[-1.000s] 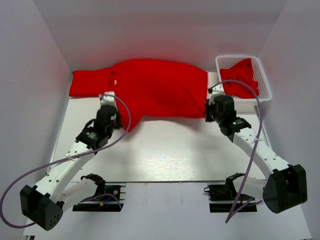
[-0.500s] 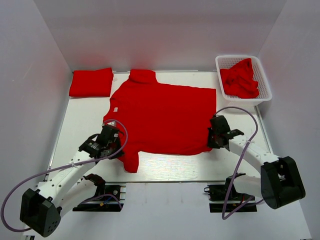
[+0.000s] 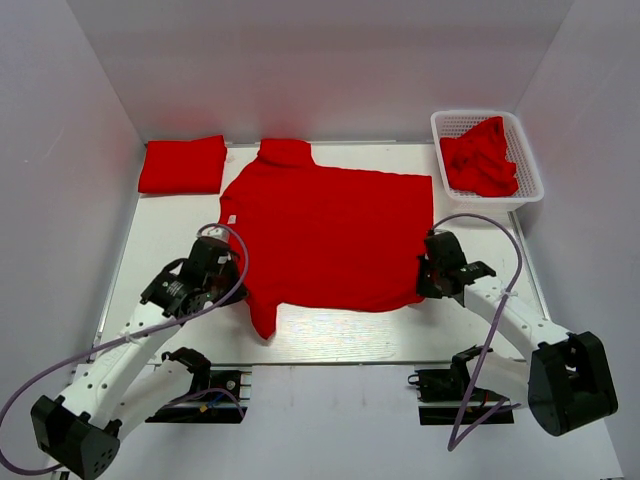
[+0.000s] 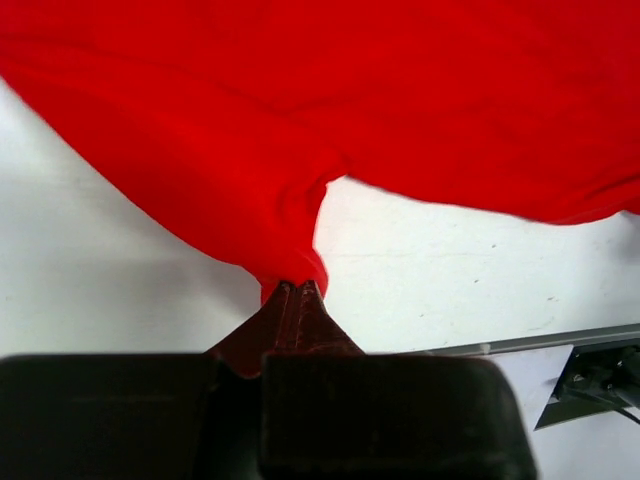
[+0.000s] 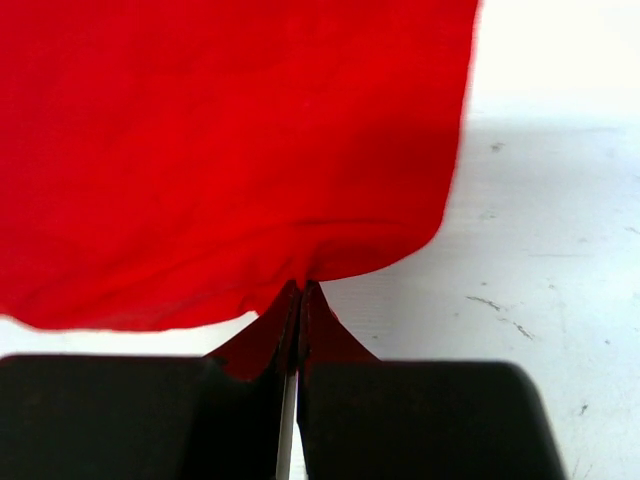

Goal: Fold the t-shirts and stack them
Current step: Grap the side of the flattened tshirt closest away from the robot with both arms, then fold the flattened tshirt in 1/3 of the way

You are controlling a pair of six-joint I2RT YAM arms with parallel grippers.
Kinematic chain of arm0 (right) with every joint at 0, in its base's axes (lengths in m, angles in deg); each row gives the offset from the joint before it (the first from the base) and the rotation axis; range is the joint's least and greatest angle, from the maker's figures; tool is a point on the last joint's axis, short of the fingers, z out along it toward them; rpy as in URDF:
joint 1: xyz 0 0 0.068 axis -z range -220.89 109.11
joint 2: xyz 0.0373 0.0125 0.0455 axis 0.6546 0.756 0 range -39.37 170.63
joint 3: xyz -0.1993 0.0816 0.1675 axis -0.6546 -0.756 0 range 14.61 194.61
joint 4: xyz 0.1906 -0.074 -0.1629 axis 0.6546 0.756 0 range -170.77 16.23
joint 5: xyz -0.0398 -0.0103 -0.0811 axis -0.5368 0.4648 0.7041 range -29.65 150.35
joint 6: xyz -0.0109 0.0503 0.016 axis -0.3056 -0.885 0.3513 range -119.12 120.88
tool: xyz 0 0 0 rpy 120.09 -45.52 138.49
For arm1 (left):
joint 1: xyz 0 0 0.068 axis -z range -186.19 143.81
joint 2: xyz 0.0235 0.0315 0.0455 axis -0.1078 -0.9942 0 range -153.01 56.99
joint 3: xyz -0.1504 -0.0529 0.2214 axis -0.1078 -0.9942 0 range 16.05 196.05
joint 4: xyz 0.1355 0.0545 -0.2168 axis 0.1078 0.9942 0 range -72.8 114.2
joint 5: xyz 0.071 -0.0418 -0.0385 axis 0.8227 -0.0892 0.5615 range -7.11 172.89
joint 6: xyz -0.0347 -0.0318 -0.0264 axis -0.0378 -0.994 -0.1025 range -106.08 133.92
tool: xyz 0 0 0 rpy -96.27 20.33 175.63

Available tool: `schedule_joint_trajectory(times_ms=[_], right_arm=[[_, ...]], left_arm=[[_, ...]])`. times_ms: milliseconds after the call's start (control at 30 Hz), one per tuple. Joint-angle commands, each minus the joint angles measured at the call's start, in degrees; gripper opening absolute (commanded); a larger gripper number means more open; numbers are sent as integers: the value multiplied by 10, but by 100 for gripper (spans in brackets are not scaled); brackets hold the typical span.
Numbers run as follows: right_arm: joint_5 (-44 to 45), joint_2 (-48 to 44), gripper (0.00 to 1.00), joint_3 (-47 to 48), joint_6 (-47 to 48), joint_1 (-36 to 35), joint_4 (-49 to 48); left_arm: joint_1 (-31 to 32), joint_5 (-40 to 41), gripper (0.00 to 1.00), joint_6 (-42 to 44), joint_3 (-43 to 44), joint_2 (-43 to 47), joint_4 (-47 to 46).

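Top view: the spread shirt point(image 3: 325, 235) lies flat on the worktop point(image 3: 330, 325). A folded shirt point(image 3: 182, 165) sits far left and a crumpled shirt point(image 3: 480, 160) is in the basket point(image 3: 532, 165).

Left wrist: the left pincer point(image 4: 293, 290) is clamped on a bunched edge.

Right wrist: the right pincer point(image 5: 300, 290) is clamped on the hem corner.

Both bites look thin, so an uneven pull could slip one free and skew the fold.

Robotics lab test cell — plain white enclosure walls point(image 3: 90, 90), white tabletop point(image 3: 340, 325), left arm point(image 3: 125, 340) and right arm point(image 3: 515, 318) bolted at its near edge
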State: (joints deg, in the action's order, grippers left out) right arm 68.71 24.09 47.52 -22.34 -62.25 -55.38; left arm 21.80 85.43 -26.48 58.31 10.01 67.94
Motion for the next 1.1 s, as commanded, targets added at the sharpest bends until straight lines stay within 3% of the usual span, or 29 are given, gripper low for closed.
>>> schedule_joint_trajectory(times_ms=[0, 233, 400, 1067], right_arm=[[-49, -6, 0, 27, 45, 1, -2], [-14, 34, 0, 90, 61, 3, 33], [0, 83, 0, 131, 47, 5, 61], [10, 163, 0, 245, 38, 71, 65]], left_arm=[[1, -1, 0, 23, 35, -19, -26], [-10, 75, 0, 30, 112, -79, -57], [-10, 148, 0, 30, 178, -171, -50], [-59, 210, 0, 99, 304, -348, -129]])
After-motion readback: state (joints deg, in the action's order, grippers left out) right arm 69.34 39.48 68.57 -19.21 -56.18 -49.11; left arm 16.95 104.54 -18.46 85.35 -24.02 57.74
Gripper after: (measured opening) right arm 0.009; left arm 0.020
